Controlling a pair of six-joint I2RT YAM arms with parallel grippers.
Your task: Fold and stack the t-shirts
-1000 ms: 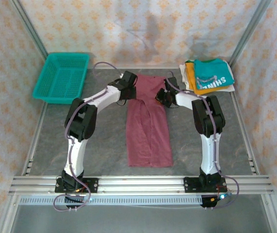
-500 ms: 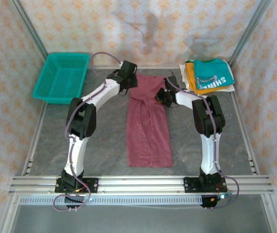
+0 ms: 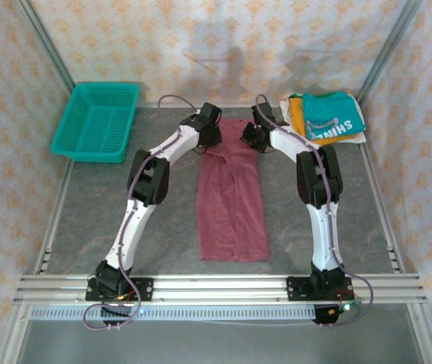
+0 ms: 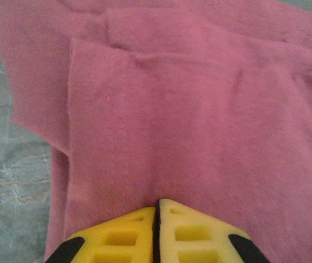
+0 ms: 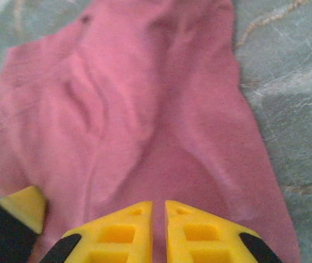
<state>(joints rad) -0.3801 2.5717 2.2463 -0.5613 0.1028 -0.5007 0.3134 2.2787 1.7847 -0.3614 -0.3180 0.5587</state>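
A grey marbled table (image 3: 87, 220) spanned the overhead frame. A long maroon cotton t-shirt (image 3: 233, 205), folded narrow, lay at centre. A teal plastic mesh basket (image 3: 87, 152) sat upper left, and a stack of folded tees (image 3: 326, 117) upper right. The left gripper (image 4: 157, 205) and right gripper (image 5: 159, 204) sat at the shirt's upper end with their yellow fingers closed together. Whether they pinched any cloth could not be told.
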